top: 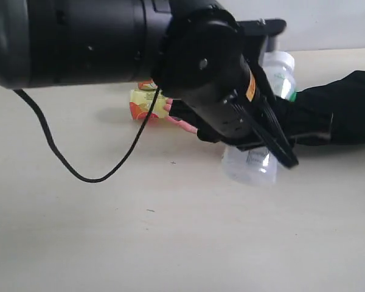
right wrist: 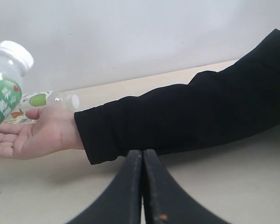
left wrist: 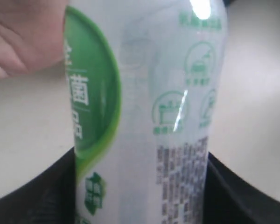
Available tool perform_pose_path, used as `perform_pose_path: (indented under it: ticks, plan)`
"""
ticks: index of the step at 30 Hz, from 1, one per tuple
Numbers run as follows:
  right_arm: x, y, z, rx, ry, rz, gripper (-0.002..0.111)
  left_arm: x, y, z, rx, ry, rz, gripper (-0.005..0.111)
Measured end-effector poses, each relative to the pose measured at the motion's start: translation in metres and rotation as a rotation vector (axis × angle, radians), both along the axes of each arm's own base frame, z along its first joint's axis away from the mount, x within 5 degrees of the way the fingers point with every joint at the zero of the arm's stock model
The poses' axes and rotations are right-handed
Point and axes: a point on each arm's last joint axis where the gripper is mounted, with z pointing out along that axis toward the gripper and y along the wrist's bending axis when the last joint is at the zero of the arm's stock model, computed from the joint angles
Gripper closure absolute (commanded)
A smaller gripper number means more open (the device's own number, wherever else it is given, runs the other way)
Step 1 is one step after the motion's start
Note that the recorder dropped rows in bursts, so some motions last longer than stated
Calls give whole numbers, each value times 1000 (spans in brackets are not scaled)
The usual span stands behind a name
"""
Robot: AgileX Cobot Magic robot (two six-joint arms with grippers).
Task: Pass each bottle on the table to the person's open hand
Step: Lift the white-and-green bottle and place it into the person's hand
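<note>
Left tool (top: pixel 272 145) gripped the white green-label bottle (left wrist: pixel 144 116) round its body, w/ black fingers (left wrist: pixel 32 200) on both sides. Bottle was tilted and held off the desk (top: pixel 170 237), toward the desk's far edge. Person's hand (right wrist: pixel 32 133) lay palm up just beside and below the bottle; couldn't tell if they touched. Black sleeve (right wrist: pixel 186 116) ran off toward the desk's right edge. Right tool (right wrist: pixel 142 186) was closed, jaws pressed together w/ nothing betw. them, high over the desk near the sleeve. Apple-label bottle (right wrist: pixel 46 100) lay on its side behind the hand, nearer the far edge. Yellow-label bottle (top: pixel 147 103) lay on the desk just beside the fingertips, on the side toward the left edge, partly hidden by the left arm (top: pixel 79 36).
</note>
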Motion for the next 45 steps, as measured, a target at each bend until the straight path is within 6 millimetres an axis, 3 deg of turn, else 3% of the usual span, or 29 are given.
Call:
perform_pose_path:
  ticks: [3,7,15,22,33,37,42,45]
  plan:
    - [0,0,0,0,0,0,108,29,15,7,-95,81,195,107]
    - [0,0,0,0,0,0,108,53,28,6,-146,133,292,107]
    - [0,0,0,0,0,0,108,91,34,-18,-242,178,403,107]
    - [0,0,0,0,0,0,108,102,27,-45,-288,239,460,107]
    - [0,0,0,0,0,0,108,106,21,-55,-339,256,489,106]
    - [0,0,0,0,0,0,108,107,21,-55,-346,264,497,94]
    - [0,0,0,0,0,0,108,108,22,-55,-345,268,501,63]
    - [0,0,0,0,0,0,108,109,24,-55,-346,268,505,50]
